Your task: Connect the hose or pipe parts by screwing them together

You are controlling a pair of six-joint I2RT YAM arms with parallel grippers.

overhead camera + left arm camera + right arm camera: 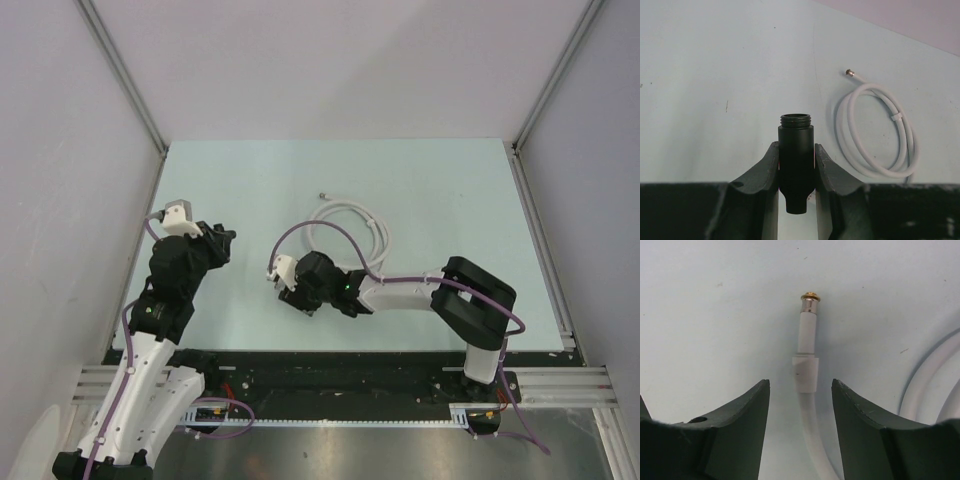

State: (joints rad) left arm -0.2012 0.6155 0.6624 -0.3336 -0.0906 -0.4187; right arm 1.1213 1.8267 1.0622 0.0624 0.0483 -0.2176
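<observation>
- left gripper (796, 145): its dark, matte, curved fingers are pressed onto a black threaded fitting (796, 134), pinching it by its smooth round body.
- the fitting is a short cylinder. it stands upright in the wrist view, with fine screw ridges around the open top rim and a narrower rounded stub below the fingers.
- right gripper (800, 385): the jaws are spread, one on either side of the hose end, with a gap on both sides and nothing gripped.
- white hose (809, 420): it is smooth, slightly glossy tubing. the end between the right jaws lies on the table and carries a squarish white sleeve (805, 372), then a thinner white neck.
- past the neck come a silvery collar and a small brass-coloured tip (810, 295), which points away from the wrist.
- the rest of the hose is coiled in loose round loops near the middle of the table (250, 180), just beyond the right wrist. its other end, also brass-tipped (849, 73), pokes out of the coil on the far left side.
- the table is flat, pale green and matte, with a few tiny dark specks.
- the coil lies well apart from every table edge, with bare surface beyond it and to both sides.
- the left gripper hangs near the table's left edge, well apart from the coil.
- metal rails (120, 70) and plain pale walls close in the left, right and far sides.
</observation>
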